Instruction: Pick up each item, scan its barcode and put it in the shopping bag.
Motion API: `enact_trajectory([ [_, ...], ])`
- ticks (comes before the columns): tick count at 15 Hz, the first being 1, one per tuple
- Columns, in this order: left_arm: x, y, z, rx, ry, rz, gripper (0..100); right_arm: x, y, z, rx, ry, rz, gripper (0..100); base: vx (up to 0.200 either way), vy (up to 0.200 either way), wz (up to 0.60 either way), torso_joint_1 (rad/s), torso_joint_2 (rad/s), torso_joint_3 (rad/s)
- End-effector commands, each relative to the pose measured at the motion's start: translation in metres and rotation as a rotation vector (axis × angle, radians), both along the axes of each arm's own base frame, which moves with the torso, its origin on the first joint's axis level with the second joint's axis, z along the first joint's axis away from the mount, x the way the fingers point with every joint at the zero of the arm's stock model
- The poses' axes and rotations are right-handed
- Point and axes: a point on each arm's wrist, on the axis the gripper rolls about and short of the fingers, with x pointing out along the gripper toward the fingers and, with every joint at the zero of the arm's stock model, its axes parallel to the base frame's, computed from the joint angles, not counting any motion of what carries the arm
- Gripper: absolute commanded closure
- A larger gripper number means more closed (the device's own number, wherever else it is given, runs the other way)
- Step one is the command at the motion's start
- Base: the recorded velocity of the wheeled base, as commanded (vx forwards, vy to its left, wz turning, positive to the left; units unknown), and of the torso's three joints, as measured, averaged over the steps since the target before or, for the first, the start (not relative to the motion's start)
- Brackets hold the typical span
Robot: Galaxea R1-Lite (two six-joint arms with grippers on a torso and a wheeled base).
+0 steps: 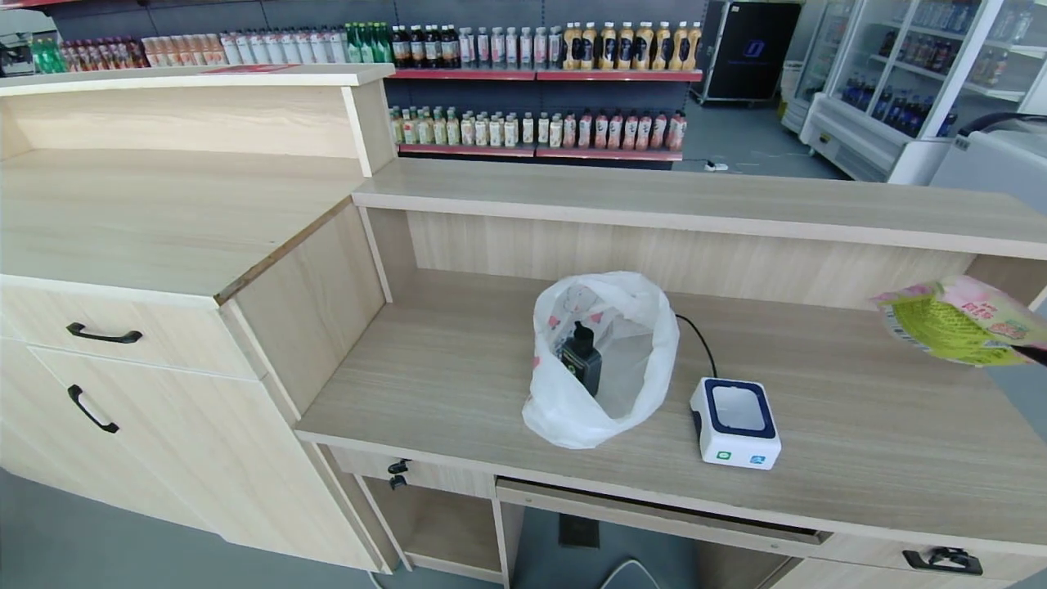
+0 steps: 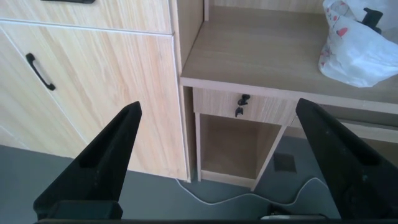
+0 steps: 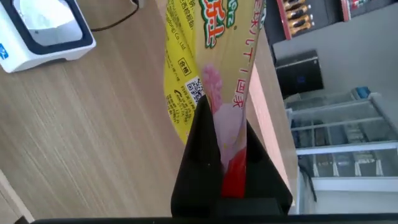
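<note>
Snack packet [image 1: 961, 319], yellow-green and pink, hangs in the air at the far right of the head view, above the right end of the surface [image 1: 859, 384] and not touching it. The right jaws are closed on it: in the right wrist view the 2 black fingers [image 3: 205, 155] pinch one end of the packet [image 3: 211, 56], whose yellow face with a small square code is turned toward the camera. The packet sits to the right of the scanner [image 1: 736, 421] and well apart from the shopping bag [image 1: 601, 360].

The white scanner lies flat on the surface with its dark-framed window facing up, just beside the bag on the bag's right. A thin black cable [image 1: 699, 339] runs from it toward the back, behind the bag. The right wrist view catches the scanner [image 3: 40, 31] beyond the packet.

The white plastic bag stands open-mouthed near the middle of the surface, and a dark bottle [image 1: 581, 360] stands upright inside it.

The left jaws are spread wide and hold nothing. Their 2 black fingers [image 2: 93, 168] frame the floor, a cabinet door and the front edge of the surface, with the bag [image 2: 357, 50] farther off.

Behind the surface, shelves [image 1: 540, 74] carry rows of bottles.
</note>
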Motion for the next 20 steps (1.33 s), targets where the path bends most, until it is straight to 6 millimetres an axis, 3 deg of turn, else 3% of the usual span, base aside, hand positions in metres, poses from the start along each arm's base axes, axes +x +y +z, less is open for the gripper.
enact_trajectory([
  [1, 0.000, 0.000, 0.000, 0.000, 0.000, 0.001, 0, 0.005, 0.000, -0.004, 0.003, 0.013, 0.010, 100, 0.000, 0.000, 0.60, 0.002, 0.00, 0.002],
  [10, 0.000, 0.000, 0.000, 0.000, 0.000, 0.001, 0, 0.009, -0.008, -0.046, -0.188, 0.105, 0.156, 100, 0.000, 0.000, 0.00, 0.000, 0.00, 0.000],
  [20, 0.000, 0.000, 0.000, 0.000, 0.000, 0.001, 0, 0.019, -0.016, -0.069, -0.335, 0.113, 0.212, 100, 0.000, 0.000, 0.00, 0.000, 0.00, 0.000],
])
